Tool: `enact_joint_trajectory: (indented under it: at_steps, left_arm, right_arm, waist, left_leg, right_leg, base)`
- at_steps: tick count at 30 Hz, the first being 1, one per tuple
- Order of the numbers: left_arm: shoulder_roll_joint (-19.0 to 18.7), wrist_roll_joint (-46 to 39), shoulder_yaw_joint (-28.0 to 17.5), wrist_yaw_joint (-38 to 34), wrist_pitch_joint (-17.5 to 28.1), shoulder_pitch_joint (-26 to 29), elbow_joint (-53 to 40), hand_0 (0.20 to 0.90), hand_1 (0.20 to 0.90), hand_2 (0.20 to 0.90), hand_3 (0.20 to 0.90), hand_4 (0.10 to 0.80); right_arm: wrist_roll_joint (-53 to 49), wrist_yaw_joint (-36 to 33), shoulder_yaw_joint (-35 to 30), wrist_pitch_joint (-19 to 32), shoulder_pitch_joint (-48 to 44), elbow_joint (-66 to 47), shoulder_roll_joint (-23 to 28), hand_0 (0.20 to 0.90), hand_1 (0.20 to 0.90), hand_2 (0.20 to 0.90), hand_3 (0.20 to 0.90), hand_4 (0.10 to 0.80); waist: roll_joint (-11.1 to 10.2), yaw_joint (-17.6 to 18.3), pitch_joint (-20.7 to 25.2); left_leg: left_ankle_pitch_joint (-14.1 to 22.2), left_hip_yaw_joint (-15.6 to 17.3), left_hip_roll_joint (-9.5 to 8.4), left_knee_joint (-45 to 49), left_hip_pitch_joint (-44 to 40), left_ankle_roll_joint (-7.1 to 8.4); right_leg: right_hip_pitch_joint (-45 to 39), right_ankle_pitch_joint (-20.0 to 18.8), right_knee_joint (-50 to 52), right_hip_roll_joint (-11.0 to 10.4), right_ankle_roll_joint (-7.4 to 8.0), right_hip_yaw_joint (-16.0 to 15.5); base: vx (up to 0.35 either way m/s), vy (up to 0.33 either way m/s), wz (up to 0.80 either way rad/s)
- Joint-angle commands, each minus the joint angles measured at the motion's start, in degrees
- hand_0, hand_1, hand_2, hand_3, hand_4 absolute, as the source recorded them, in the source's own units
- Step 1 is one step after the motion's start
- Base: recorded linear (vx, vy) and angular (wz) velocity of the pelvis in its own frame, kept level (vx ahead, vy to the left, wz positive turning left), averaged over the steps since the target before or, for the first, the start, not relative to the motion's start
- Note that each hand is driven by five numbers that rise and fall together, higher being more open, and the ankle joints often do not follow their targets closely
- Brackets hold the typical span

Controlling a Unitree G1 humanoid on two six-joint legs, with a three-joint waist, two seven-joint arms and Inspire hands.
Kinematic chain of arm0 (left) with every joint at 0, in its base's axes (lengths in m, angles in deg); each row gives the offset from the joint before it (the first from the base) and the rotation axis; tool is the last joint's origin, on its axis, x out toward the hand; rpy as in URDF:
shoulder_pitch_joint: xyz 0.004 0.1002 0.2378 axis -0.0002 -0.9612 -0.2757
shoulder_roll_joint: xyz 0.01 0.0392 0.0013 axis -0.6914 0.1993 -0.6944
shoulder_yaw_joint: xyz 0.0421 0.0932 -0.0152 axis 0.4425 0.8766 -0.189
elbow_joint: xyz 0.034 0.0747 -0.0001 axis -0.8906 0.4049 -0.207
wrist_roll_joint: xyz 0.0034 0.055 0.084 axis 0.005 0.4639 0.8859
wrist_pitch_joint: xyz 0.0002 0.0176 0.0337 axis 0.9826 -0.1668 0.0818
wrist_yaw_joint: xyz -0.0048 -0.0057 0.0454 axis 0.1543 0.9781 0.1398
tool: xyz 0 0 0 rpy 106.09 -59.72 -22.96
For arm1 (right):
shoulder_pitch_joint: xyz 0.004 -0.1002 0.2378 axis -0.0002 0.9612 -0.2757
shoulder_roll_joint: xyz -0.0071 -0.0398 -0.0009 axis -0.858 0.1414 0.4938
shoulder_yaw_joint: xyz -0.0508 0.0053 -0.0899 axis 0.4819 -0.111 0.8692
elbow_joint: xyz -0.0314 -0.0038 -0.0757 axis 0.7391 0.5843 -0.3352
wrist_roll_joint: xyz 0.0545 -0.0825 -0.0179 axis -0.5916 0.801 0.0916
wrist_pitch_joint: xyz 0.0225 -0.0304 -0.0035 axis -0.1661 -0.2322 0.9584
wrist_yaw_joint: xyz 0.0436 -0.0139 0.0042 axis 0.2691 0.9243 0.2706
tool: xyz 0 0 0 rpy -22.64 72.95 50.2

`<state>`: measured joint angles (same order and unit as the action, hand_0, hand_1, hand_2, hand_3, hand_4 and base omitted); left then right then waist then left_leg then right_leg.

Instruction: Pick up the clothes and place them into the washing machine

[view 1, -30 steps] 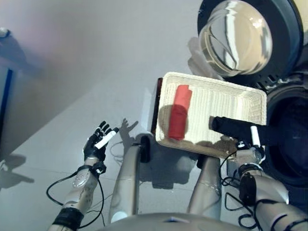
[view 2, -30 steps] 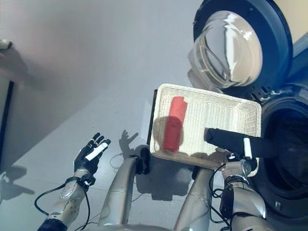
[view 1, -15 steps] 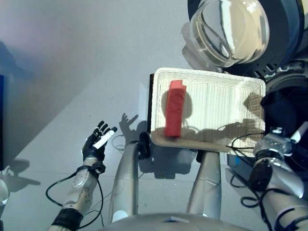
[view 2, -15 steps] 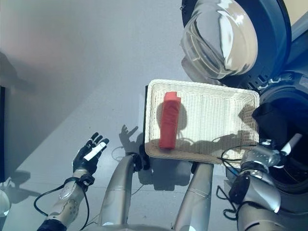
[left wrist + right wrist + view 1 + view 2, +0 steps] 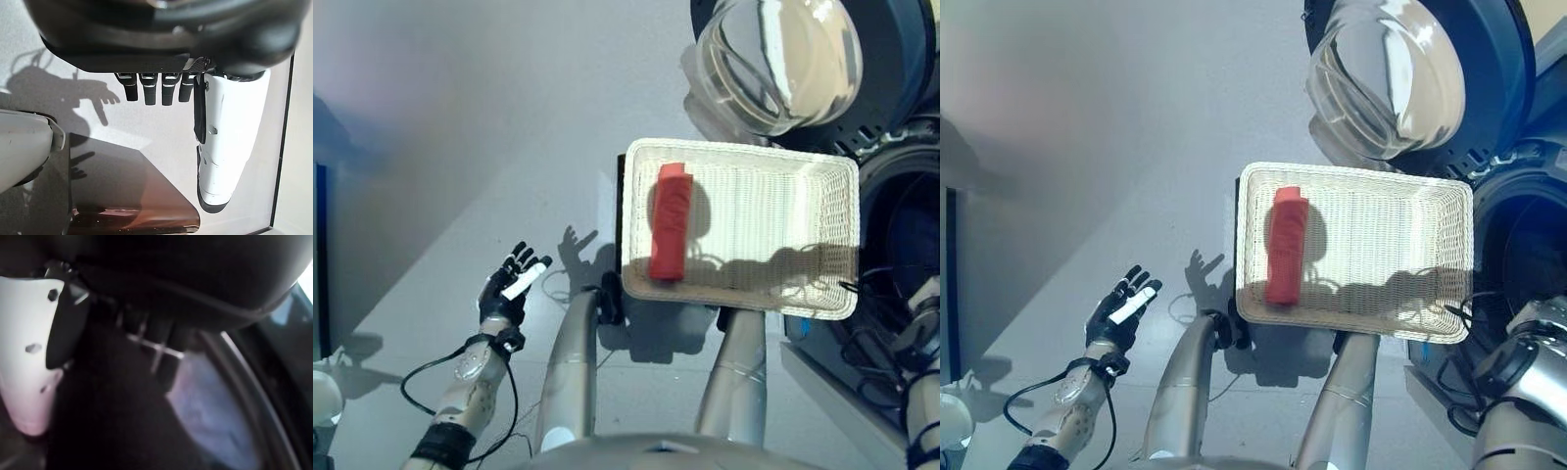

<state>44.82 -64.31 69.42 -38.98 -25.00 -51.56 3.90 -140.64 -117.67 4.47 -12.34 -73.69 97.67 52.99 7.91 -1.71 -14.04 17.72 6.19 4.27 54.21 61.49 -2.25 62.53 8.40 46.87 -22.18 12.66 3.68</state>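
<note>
As seen from the head looking down: rectangular white woven basket at centre right of the frame, raised above the grey floor. Inside, along its left end: folded red cloth, long and narrow, lying lengthwise from the upper rim toward the lower rim. Rest of the basket bottom showing bare weave.

At upper right: round glass door with dark blue ring of the washing machine, swung open. Just below it, at the right edge beside the basket: dark round drum opening.

At lower left, well apart from the basket: left hand, held above the floor, fingers straight and spread, white-covered thumb out to the side, holding nothing.

Right arm entering at the lower right corner and reaching to the drum opening; hand itself not visible from the head. In the right wrist view: right hand close over a black cloth, white-covered thumb lying against it. Fingers lost in the dark above the cloth, so cannot tell whether curled round it or straight. Beside the black cloth: pale bluish patch, nature unclear, and the grey curved rim of the drum.
</note>
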Motion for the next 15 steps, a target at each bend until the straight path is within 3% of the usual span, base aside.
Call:
enact_joint_trajectory:
  at_steps: [1, 3, 4, 5, 6, 12, 15]
  left_arm:
    - [-2.22, -0.71, -2.93, -0.43, 2.95, -2.23, -2.00, 0.900, 0.900, 0.900, 0.900, 0.800]
    - [-2.05, -0.85, -2.88, -0.71, 2.96, -2.45, -1.88, 0.900, 0.900, 0.900, 0.900, 0.800]
    - [-1.97, -0.96, -2.94, -0.83, 3.03, -2.48, -1.89, 0.900, 0.900, 0.900, 0.900, 0.800]
    - [-1.98, -1.10, -2.93, -0.97, 3.12, -2.50, -1.90, 0.900, 0.900, 0.900, 0.900, 0.800]
    - [-1.91, -1.44, -2.87, -1.15, 3.28, -2.51, -2.20, 0.900, 0.900, 0.900, 0.900, 0.800]
    - [-1.70, -2.33, -3.31, -1.35, 3.69, -2.82, -2.45, 0.900, 0.900, 0.900, 0.900, 0.800]
    - [-1.65, -2.57, -3.37, -0.84, 3.93, -2.64, -2.19, 0.900, 0.900, 0.900, 0.900, 0.800]
  right_arm:
    - [0.63, -0.88, 1.55, 7.57, 4.75, -0.51, 8.62, 0.200, 0.200, 0.200, 0.200, 0.300]
    - [0.53, -0.79, 1.82, 7.87, 4.82, -0.94, 7.63, 0.200, 0.200, 0.200, 0.200, 0.300]
    - [0.36, -0.77, 1.93, 8.15, 4.85, -1.25, 7.04, 0.376, 0.376, 0.376, 0.376, 0.425]
    - [0.35, -0.59, 2.35, 8.27, 4.82, -1.82, 6.07, 0.461, 0.461, 0.461, 0.461, 0.486]
    - [0.07, -0.22, 3.12, 8.74, 4.20, -2.81, 4.61, 0.900, 0.900, 0.900, 0.900, 0.800]
    - [0.49, 0.46, 4.99, 8.75, 3.18, -5.00, 1.08, 0.900, 0.900, 0.900, 0.900, 0.800]
    - [0.68, 2.82, 6.48, 6.35, 3.26, -4.85, -0.59, 0.900, 0.900, 0.900, 0.900, 0.800]
  waist:
    - [1.20, 1.55, 3.98]
    - [1.04, 1.64, 4.05]
    - [1.01, 1.73, 3.99]
    - [0.91, 1.77, 4.09]
    - [0.84, 1.55, 4.07]
    - [0.72, 1.49, 3.70]
    - [0.44, 1.38, 3.13]
  left_leg:
    - [-3.56, -6.95, 4.65, -7.03, -3.41, 8.12]
    - [-3.35, -6.89, 4.77, -6.83, -3.23, 8.15]
    - [-3.86, -6.83, 4.76, -6.97, -3.03, 8.07]
    - [-3.33, -6.83, 4.80, -6.81, -3.08, 8.11]
    - [-3.23, -6.86, 4.79, -6.70, -2.97, 8.05]
    - [-3.16, -6.84, 4.61, -6.30, -2.70, 7.94]
    - [-3.19, -6.81, 4.23, -6.11, -2.56, 7.78]
  right_leg:
    - [-1.34, 3.08, 1.46, 0.61, -3.45, -0.31]
    - [-1.34, 3.00, 1.39, 0.69, -3.45, -0.36]
    - [-1.18, 2.37, 1.05, 0.70, -3.57, -0.39]
    - [-1.33, 2.74, 1.11, 0.81, -3.47, -0.40]
    - [-1.35, 2.71, 1.07, 0.85, -3.46, -0.43]
    - [-1.81, 2.42, 0.66, 0.77, -3.41, -0.53]
    - [-2.42, 2.18, 0.24, 0.57, -3.38, -0.59]
  base:
    - [0.015, -0.009, -0.04]
    - [0.052, -0.004, -0.05]
    - [0.013, 0.005, -0.04]
    - [0.000, 0.000, 0.00]
    - [0.036, -0.002, 0.00]
    - [0.000, 0.000, 0.00]
    - [0.000, 0.000, 0.00]
